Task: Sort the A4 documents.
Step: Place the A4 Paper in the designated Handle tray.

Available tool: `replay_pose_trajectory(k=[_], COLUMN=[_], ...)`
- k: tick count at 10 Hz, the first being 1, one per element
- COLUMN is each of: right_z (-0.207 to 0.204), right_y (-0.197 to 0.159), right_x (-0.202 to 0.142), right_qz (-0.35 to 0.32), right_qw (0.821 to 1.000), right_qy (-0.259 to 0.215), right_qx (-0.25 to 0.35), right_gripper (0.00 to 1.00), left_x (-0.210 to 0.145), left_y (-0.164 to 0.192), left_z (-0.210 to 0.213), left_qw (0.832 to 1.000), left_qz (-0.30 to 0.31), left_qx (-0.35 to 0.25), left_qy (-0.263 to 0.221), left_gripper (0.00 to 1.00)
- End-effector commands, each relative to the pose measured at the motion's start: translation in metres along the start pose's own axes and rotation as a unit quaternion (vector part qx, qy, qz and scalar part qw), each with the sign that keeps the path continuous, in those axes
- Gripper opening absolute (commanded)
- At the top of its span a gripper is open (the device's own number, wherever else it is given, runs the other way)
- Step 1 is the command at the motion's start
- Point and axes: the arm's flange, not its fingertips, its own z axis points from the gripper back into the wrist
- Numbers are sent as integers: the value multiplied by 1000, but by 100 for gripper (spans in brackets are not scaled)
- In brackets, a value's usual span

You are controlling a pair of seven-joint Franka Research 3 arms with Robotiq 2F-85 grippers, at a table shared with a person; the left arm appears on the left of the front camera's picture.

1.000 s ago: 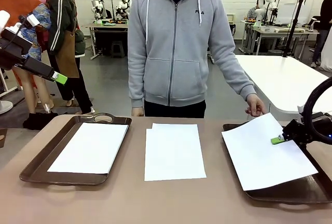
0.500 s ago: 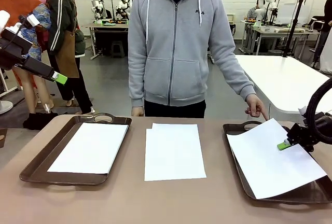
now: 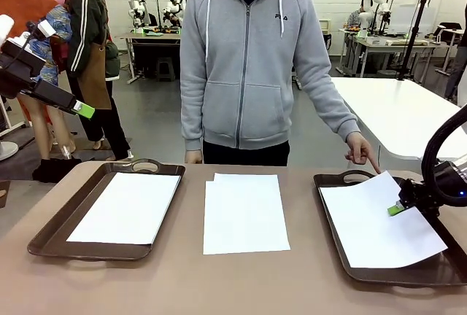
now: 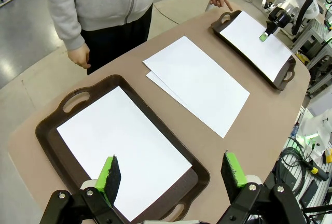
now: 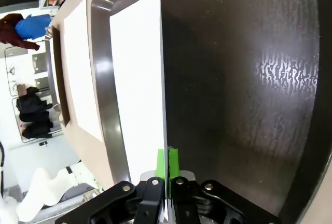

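Observation:
Three lots of A4 documents show. One white sheet [image 3: 125, 206] lies in the left brown tray [image 3: 44, 238]. Loose sheets [image 3: 244, 213] lie stacked on the table's middle. A third sheet [image 3: 376, 220] hangs slightly askew over the right brown tray [image 3: 408, 277], with my right gripper [image 3: 396, 208] shut on its right edge. In the right wrist view that gripper [image 5: 167, 164] pinches the sheet's edge [image 5: 137, 79] above the tray's dark floor [image 5: 244, 79]. My left gripper [image 3: 80, 109] hangs open, raised at the far left; in its own view it [image 4: 171, 172] hovers over the left tray's sheet [image 4: 124, 141].
A person in a grey hoodie stands at the far side; one hand [image 3: 361, 151] points down at the right tray's far handle, the other hand [image 3: 193, 157] rests at the table edge. Bare table lies between the trays and along the front edge.
My right gripper has drawn the sheet to the right and lower, so it now lies more squarely over the right tray. The person's hand has turned into a pointing finger. The left arm is still.

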Motion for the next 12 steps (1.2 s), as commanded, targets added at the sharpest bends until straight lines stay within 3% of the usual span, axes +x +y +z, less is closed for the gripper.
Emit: replay_pose_trajectory(k=[1,6,7,8,9,10,11,12], right_z=[-4,-2,-1,0,2,6,10,15], right_y=[5,7,7,10,13,16,19,23], right_x=[-3,-3,-2,-2,-2,-1,-2,-3], right_qz=[-15,-26,-27,-19,-13,-13,-10,-13], right_qw=[1000,999,999,999,999,999,998,997], right_qy=[-4,-10,-9,-4,3,4,4,4], right_qx=[-20,-37,-38,-38,-42,-51,-61,-78], right_gripper=[1,1,16,20,36,39,55,59], left_x=[0,0,0,0,0,0,0,0], left_y=[-1,-1,-1,-1,-1,-1,-1,-1], left_z=[-1,-1,-1,-1,-1,-1,-1,-1], left_qw=[1000,1000,1000,1000,1000,1000,1000,1000], left_qz=[-1,-1,-1,-1,-1,-1,-1,-1], left_qx=[1,1,1,1,1,1,1,1], left_qy=[2,2,2,2,2,2,2,2], left_gripper=[100,100,100,100,100,100,100,100])
